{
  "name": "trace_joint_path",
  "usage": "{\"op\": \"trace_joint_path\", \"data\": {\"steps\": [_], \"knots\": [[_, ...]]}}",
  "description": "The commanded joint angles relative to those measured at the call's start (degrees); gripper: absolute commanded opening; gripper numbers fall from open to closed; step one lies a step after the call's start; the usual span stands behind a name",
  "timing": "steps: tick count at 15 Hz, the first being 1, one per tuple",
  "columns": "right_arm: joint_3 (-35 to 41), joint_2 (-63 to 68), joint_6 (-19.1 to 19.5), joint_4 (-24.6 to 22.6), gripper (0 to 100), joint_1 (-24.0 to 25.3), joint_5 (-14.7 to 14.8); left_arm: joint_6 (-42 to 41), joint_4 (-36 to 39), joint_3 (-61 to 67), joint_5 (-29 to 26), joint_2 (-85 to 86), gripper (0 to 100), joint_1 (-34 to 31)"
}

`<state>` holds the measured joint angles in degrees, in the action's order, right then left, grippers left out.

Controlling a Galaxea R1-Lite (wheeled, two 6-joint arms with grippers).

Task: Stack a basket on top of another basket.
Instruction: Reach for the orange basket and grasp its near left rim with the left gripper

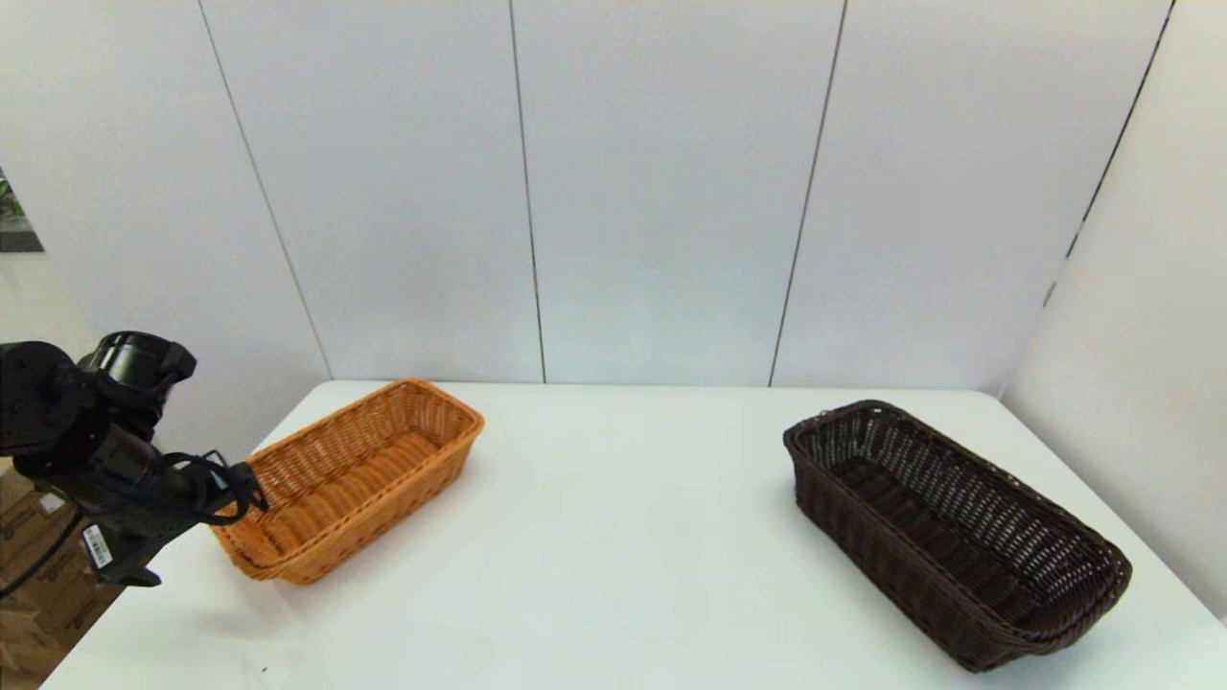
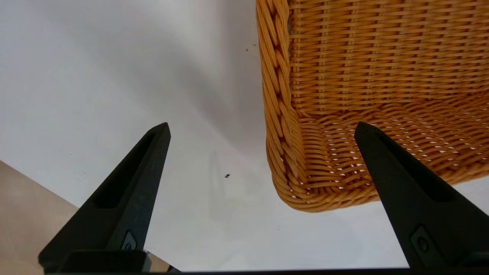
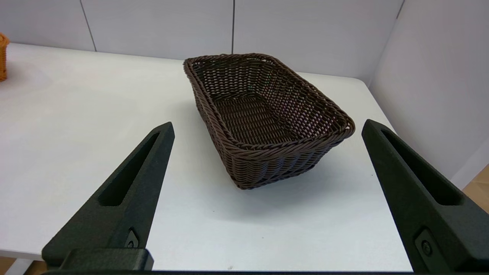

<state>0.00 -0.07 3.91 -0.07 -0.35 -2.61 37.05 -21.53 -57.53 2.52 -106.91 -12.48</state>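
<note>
On the tabletop [image 1: 613,537], dark basket [image 1: 949,532] and orange basket [image 1: 359,474] are sitting well apart, unstacked; left end effector [image 2: 261,131] is straddling the orange rim, fingers spread, right end effector [image 3: 267,128] likewise released, gripping nothing.

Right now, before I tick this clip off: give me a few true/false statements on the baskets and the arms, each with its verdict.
1. The dark brown basket sits stacked on the orange basket. False: they stand apart on the white table.
2. The left gripper is open, straddling the orange basket's rim at its near corner. True.
3. The right gripper grips the dark brown basket. False: it is open, short of it.
4. Both baskets are empty. True.
5. The orange basket lies upside down. False: it is upright.
</note>
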Motion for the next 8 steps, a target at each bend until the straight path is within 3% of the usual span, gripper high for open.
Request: {"op": "trace_joint_path", "data": {"steps": [1,8], "knots": [[0.00,0.07,0.04,-0.01,100,0.00,-0.03,0.31,1.23,-1.62,-0.06,-4.71,100,-0.09],[0.00,0.07,0.04,-0.01,100,0.00,-0.03,-0.40,5.27,-1.97,-2.00,-6.64,100,0.00]]}}
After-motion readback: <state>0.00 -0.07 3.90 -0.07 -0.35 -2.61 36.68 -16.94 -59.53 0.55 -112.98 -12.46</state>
